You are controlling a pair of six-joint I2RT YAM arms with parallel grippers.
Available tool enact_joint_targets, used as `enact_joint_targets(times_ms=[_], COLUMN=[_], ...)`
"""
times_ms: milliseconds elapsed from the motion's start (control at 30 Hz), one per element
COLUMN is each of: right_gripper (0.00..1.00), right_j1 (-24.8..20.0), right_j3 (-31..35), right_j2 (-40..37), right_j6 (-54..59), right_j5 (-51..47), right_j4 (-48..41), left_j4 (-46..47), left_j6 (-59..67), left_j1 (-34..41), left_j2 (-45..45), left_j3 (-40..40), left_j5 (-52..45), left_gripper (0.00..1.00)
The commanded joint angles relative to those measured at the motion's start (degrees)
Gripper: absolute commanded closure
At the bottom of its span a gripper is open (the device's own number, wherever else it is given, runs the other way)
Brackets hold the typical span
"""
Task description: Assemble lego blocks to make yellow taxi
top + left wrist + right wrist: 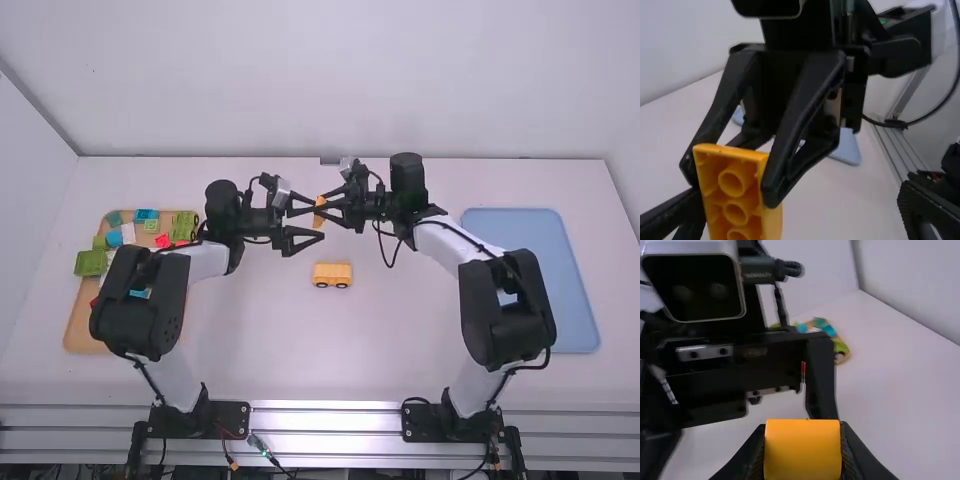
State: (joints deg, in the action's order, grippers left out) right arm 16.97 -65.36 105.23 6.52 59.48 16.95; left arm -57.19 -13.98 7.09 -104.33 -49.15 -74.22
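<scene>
My right gripper (322, 208) is clamped on a yellow block (739, 197). My left gripper (318, 220) has its fingers wide apart, one close by the block; whether they touch, I can't tell. Both wrist views cut the block off. The left shows its hollow underside, the right a smooth face. The high view shows a yellow toy car (332, 272) on the table (330, 345).

Plain pale walls (350, 80) border the white table (390, 350) along its far edge and both sides.
</scene>
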Motion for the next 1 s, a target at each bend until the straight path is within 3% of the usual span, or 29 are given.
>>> enact_joint_targets(times_ms=[0, 100, 200, 333, 400, 500, 633, 833, 967], right_gripper=[0.85, 0.85, 0.85, 0.84, 0.84, 0.84, 0.84, 0.81, 0.81], right_j1=[-1.0, -0.8, -0.7, 1.0, 2.2, 3.5, 5.0, 8.7, 11.4], right_j3=[-1.2, -2.3, -5.0, -10.9, -13.7, -14.7, -14.6, -17.2, -24.9], right_j2=[-0.8, -1.7, -2.5, -2.5, -2.5, -2.5, -1.4, 2.3, 8.2], right_j6=[0.4, 2.6, 5.9, 12.6, 15.7, 16.5, 17.3, 19.5, 23.9], right_j5=[-18.4, -25.8, -30.4, -36.9, -39.3, -41.4, -41.5, -41.4, -41.2], right_j4=[-2.2, -9.2, -18.4, -32.0, -37.8, -40.5, -41.0, -42.1, -47.1], left_j4=[0.9, 7.9, 14.6, 25.8, 31.8, 40.1, 47.4, 47.5, 46.9], left_j6=[0.3, 3.5, 14.7, 26.4, 30.0, 30.9, 28.9, 25.7, 23.2], left_j1=[-0.9, -1.6, -1.9, -1.6, -1.7, -2.5, -3.6, -8.1, -11.6], left_j2=[0.6, 0.6, 0.6, 0.6, 0.9, 2.4, 6.4, 17.8, 28.3], left_j3=[-0.7, -0.6, -0.3, -0.3, -0.8, -2.4, -4.1, -0.3, 5.4], left_j5=[-3.1, -2.8, -2.6, 8.3, 19.4, 34.6, 46.3, 54.4, 63.8], left_gripper=[0.01, 0.01, 0.01, 0.01, 0.01, 0.0, 0.01, 0.01, 0.01])
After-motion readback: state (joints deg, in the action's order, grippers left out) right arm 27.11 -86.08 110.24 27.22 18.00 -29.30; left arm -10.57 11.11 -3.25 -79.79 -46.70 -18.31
